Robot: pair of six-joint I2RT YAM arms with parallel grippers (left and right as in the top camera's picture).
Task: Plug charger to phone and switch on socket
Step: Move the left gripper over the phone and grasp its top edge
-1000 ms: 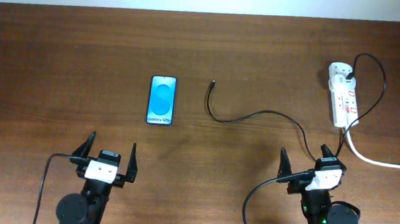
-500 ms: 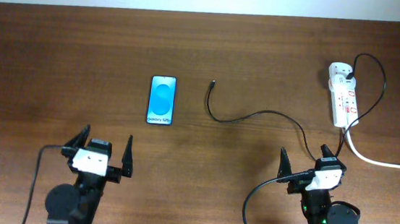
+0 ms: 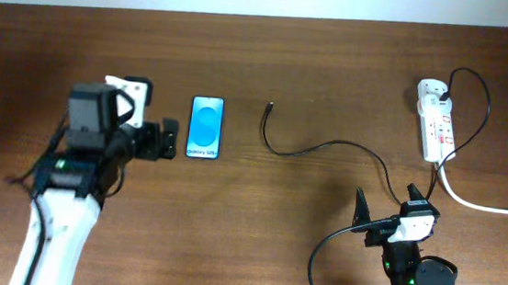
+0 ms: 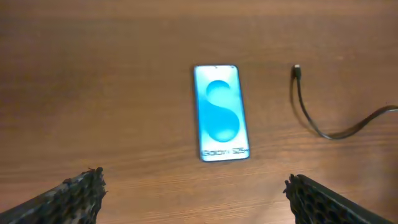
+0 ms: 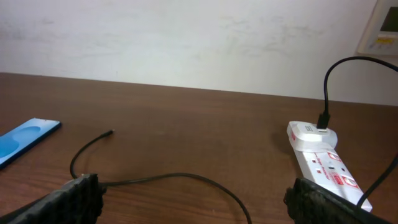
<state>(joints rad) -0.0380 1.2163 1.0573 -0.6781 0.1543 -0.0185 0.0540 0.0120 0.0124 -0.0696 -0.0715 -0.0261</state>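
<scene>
The phone point(image 3: 205, 127), blue screen up, lies left of centre on the table; it also shows in the left wrist view point(image 4: 222, 113) and the right wrist view point(image 5: 22, 140). The charger cable point(image 3: 327, 147) lies loose, its connector tip point(image 3: 268, 107) a little right of the phone and apart from it. Its black plug point(image 3: 446, 97) sits in the white socket point(image 3: 435, 123) at the far right. My left gripper point(image 3: 164, 141) is open and empty, raised just left of the phone point(image 4: 196, 199). My right gripper point(image 3: 385, 205) is open and empty near the front edge point(image 5: 196, 199).
The socket's thick white cord point(image 3: 479, 206) runs off the right edge. The cable point(image 5: 180, 177) loops across the table just ahead of my right gripper, with the socket point(image 5: 323, 162) to its right. A pale wall stands behind the table's far edge.
My left arm has lifted from the front edge and swung forward to just left of the phone. The right arm, phone and cable have not moved.
</scene>
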